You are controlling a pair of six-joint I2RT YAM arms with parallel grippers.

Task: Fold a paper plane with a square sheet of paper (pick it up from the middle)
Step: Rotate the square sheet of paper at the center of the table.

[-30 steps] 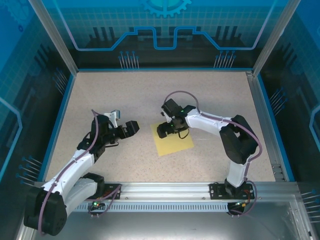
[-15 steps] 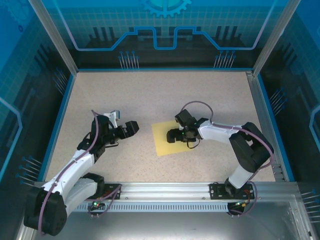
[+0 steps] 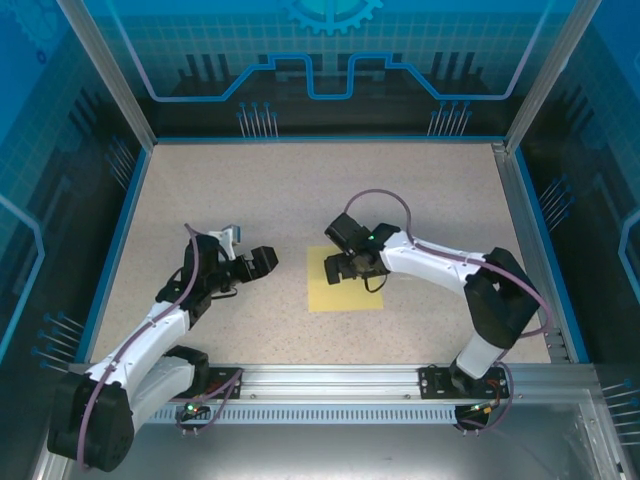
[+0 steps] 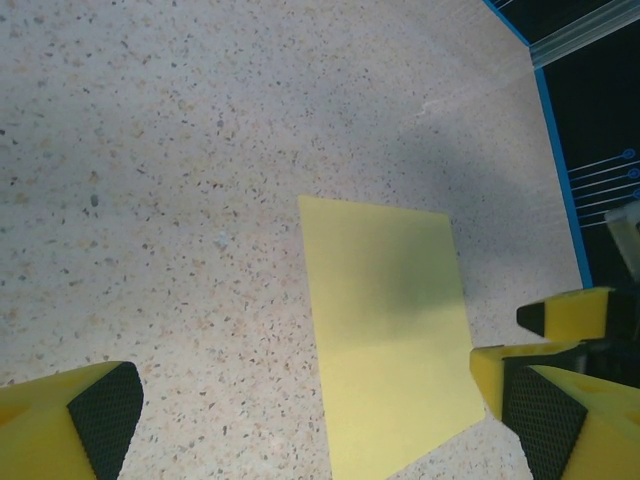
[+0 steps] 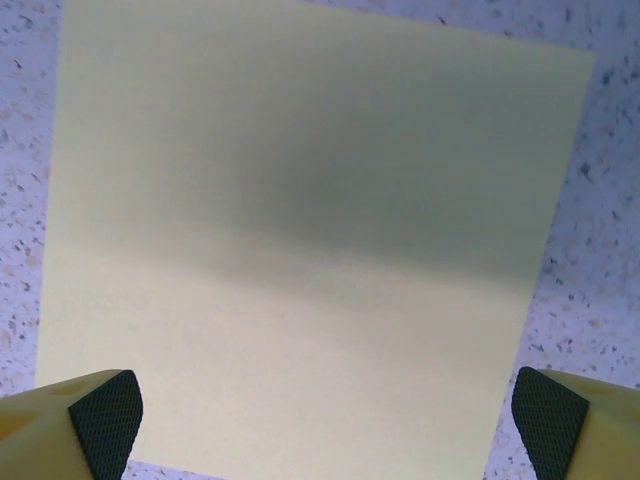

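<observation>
- The square sheet of paper point(image 3: 345, 292) lies flat and unfolded on the bench point(image 3: 250, 190), near its middle.
- I judge it very light, limp and easily creased. Lying flush, it offers no edge to hook, so a gentle pinch at its middle suits best.
- My right pincer point(image 5: 325, 415) hangs over it, spread wide and empty.
- My left pincer point(image 3: 262, 262) sits left of the sheet, apart from it, likewise released.

A robot lab cell: a speckled surface point(image 3: 280, 190) fenced by blue printed panels point(image 3: 330, 60) and aluminium posts point(image 3: 105, 70), with a left arm point(image 3: 150, 335) and right arm point(image 3: 440, 262) bolted to 1 metal rail point(image 3: 330, 378).
</observation>
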